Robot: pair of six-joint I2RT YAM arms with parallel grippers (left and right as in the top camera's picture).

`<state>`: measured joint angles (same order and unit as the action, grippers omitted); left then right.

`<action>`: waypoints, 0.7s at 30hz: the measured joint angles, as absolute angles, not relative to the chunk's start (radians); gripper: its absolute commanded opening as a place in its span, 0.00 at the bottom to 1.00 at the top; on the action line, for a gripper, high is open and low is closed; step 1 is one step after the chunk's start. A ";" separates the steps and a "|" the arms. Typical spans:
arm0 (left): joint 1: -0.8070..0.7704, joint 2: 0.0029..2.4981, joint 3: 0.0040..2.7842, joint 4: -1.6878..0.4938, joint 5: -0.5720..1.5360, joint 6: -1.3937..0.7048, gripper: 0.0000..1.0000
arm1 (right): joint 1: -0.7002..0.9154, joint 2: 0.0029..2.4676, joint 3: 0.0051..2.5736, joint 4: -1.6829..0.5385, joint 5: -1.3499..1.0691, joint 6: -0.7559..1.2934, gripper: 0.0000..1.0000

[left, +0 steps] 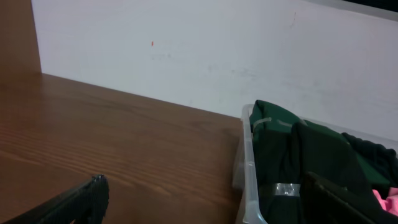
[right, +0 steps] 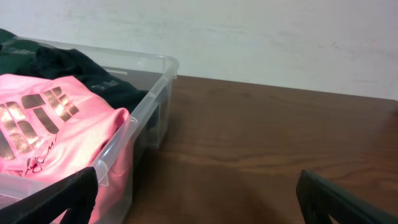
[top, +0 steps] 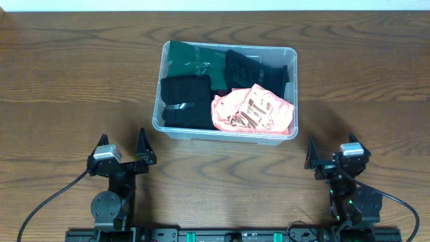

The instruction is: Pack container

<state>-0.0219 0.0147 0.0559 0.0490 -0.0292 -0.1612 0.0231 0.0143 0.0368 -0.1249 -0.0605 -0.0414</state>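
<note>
- Clearly dealing with a container (top: 225,136) parked mid-desk (top: 80,81), towards the far edge, already stuffed with a green garment (top: 191,60), black garments (top: 183,101) and a pink garment (top: 252,111).
- Seeing the left pincer (top: 122,144) and right pincer (top: 332,149) both spread wide at the near edge, gripping nothing, well apart from the container.
- Watch the pink garment: heaped high and lapping against the near-right rim, so likely to spill over or snag if brushed.
- Could shove the light plastic container across the desk by pressing clothes down off-centre or knocking a wall on approach.
- Might catch a fingertip on the thick rim when reaching in low from the front.
- May drag a neighbouring black garment up along with any loose fold pinched by mistake.
- Cannot tell from these views what, if anything, remains to go in.
</note>
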 measured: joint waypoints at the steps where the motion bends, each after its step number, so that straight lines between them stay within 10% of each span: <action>1: -0.022 0.015 0.056 0.049 -0.029 -0.161 0.98 | 0.023 0.014 0.037 -0.125 -0.060 -0.042 0.99; 21: -0.041 0.010 0.019 -0.023 -0.025 -0.159 0.98 | 0.023 0.014 0.037 -0.125 -0.060 -0.042 0.99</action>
<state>-0.0414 0.0101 0.0193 -0.0231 -0.0254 -0.1593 0.0231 0.0143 0.0368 -0.1249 -0.0605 -0.0418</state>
